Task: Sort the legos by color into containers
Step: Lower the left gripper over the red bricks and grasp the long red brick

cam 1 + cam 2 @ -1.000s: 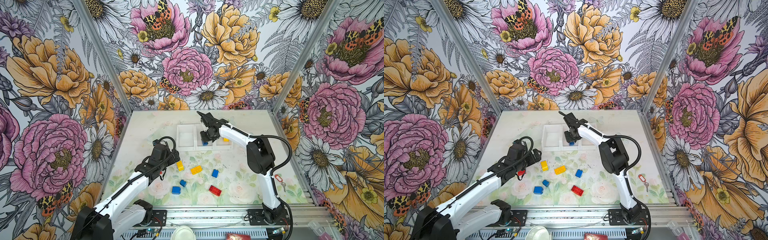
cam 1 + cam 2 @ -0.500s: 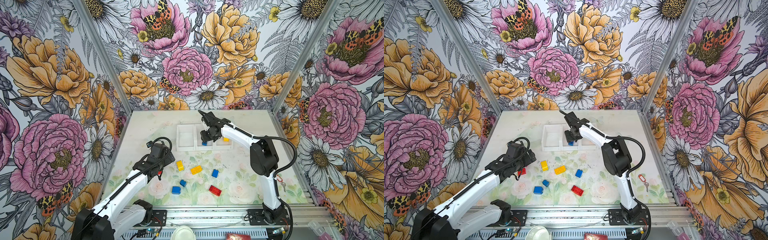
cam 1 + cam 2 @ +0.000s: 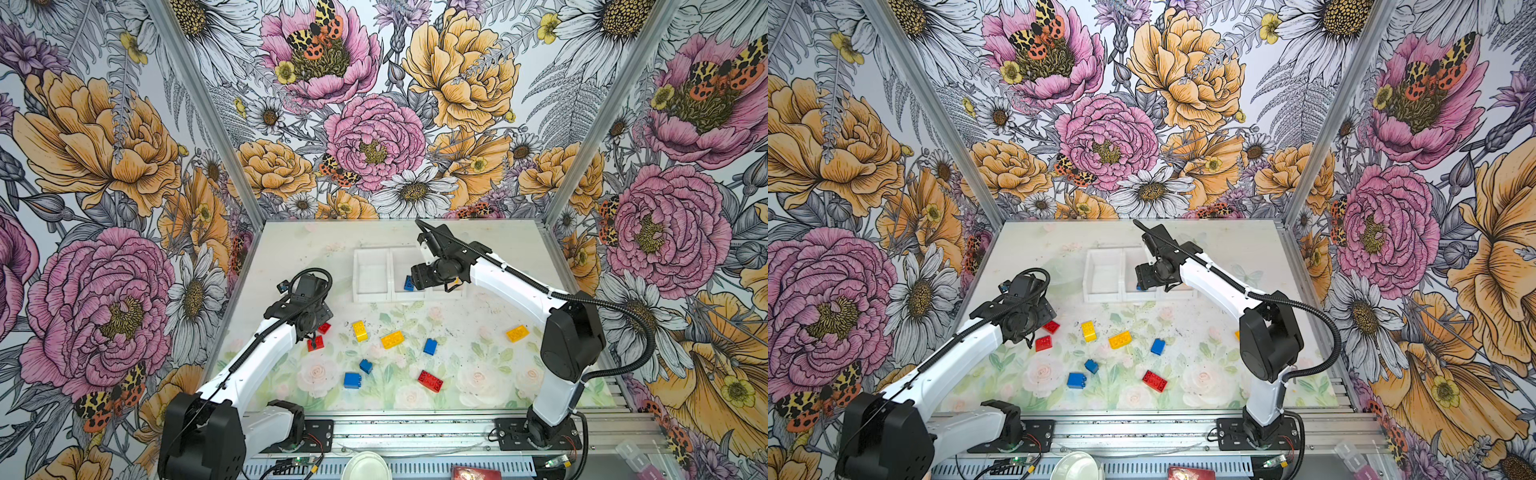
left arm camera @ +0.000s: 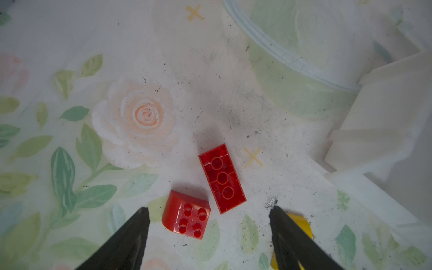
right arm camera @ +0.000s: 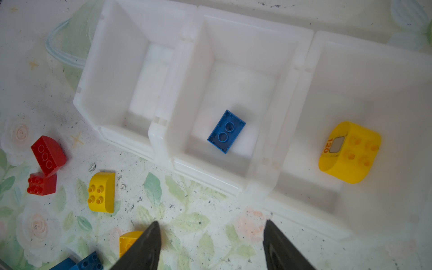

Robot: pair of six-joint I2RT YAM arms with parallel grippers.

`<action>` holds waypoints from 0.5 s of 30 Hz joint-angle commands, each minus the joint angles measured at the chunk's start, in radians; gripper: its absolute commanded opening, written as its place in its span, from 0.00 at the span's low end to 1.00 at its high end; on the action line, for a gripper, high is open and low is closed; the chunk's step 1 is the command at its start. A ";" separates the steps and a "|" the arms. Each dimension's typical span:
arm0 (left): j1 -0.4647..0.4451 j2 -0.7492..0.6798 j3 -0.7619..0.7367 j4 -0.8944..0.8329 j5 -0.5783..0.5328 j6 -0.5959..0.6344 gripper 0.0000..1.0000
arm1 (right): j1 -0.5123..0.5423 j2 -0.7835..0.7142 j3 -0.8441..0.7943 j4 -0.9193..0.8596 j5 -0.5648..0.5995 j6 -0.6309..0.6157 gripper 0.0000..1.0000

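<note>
Lying upturned (glossy, oblong): blue brick [image 5: 226, 131] in tray [image 5: 187, 42].

The rose-printed table [image 3: 515, 241] carries the white tray [image 3: 371, 296], loose legos [image 3: 392, 339] (red, blue, yellow), perhaps a clear lid [image 5: 56, 52].

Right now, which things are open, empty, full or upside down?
left gripper: open, empty
right gripper: open, empty
containers: one end bin empty
blue lego: in middle bin, upside down
yellow lego: in other end bin, studs up
oblong red lego: unsorted, upside down
square red lego: unsorted, studs up
</note>
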 commanded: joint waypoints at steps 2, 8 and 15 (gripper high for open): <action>0.018 0.065 0.045 0.023 0.004 -0.016 0.80 | 0.007 -0.049 -0.029 0.003 -0.013 0.024 0.71; 0.052 0.140 0.040 0.096 0.057 -0.004 0.78 | 0.007 -0.070 -0.052 0.003 -0.006 0.026 0.72; 0.055 0.196 0.036 0.156 0.084 -0.009 0.77 | 0.006 -0.080 -0.070 0.003 -0.003 0.025 0.73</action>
